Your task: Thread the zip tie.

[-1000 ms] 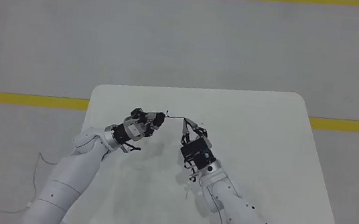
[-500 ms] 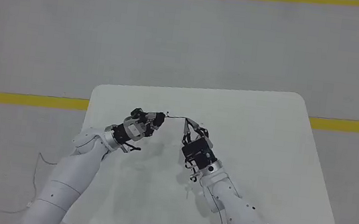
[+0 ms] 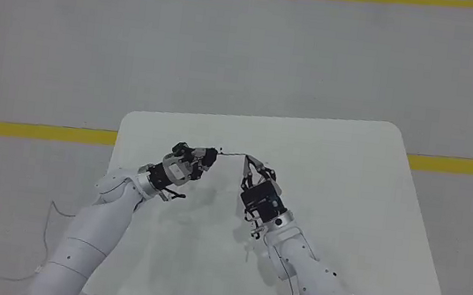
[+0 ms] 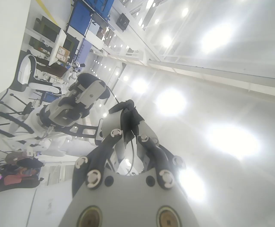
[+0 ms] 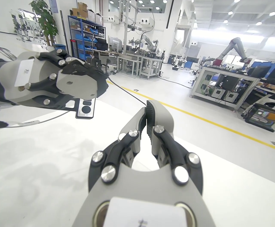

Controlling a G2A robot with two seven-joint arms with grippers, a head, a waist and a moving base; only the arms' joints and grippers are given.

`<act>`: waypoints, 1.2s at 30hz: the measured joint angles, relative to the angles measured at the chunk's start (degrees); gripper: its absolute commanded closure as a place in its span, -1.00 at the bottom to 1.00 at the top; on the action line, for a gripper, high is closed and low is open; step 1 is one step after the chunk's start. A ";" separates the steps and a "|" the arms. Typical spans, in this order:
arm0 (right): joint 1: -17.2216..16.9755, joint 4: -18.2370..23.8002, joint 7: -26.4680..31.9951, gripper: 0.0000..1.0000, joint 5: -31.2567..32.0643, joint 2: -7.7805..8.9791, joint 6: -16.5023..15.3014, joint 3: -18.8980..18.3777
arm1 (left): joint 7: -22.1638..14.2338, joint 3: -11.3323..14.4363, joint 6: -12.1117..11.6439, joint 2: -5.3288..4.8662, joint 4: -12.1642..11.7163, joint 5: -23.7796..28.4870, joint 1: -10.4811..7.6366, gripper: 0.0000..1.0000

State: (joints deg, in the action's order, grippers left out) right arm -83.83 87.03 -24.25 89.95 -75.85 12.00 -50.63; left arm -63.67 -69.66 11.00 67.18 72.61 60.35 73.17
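At the left, the left end effector [image 4: 128, 114] is held above the bench [image 3: 351, 153]. Its fingers are pressed together on a dark end of the zip tie [image 5: 126, 92]. This end is taken to be the head, though it is too hidden between the pads to be sure. From there the thin black strap runs rightwards, clear of the bench, to the right end effector [image 5: 147, 111], whose fingers are closed flat on the strap's other end at their very tips. The two end effectors face each other and are set near together, with the strap spanning between them.

The step in hand is judged to be the right end effector slowly drawing the strap rightwards, away from the left one. Both ends are gripped and a bend of the strap can be made out between the left fingers, curving back towards the palm. Whether the tip has entered the head cannot be told.

The next move would call for the tail end to be brought round and lined up squarely with the slot in the head — a small target, so fine correction of angle is needed rather than travel. The strap is likely to flex aside if pushed off-axis.

A yellow floor line [image 3: 34, 132] passes behind the bench, well apart from the work. What stands in the way is judged to be the fingers themselves — the head is covered on one side, and little tail seems to be left proud on the other, so a regrasp may be needed
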 measured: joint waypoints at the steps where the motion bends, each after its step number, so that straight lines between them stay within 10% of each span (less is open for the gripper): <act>1: -0.01 -0.01 0.02 1.00 0.00 -0.01 0.01 -0.04 | 0.00 0.00 0.00 0.00 0.00 0.00 0.00 1.00; 36: -1.38 0.79 1.06 1.00 0.00 -0.34 1.24 -1.54 | 0.00 0.00 0.00 0.00 0.00 0.00 0.00 1.00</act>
State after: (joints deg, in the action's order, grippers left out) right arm -85.21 87.83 -23.19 89.95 -76.19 13.24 -52.17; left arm -63.67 -69.66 11.00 67.18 72.61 60.35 73.17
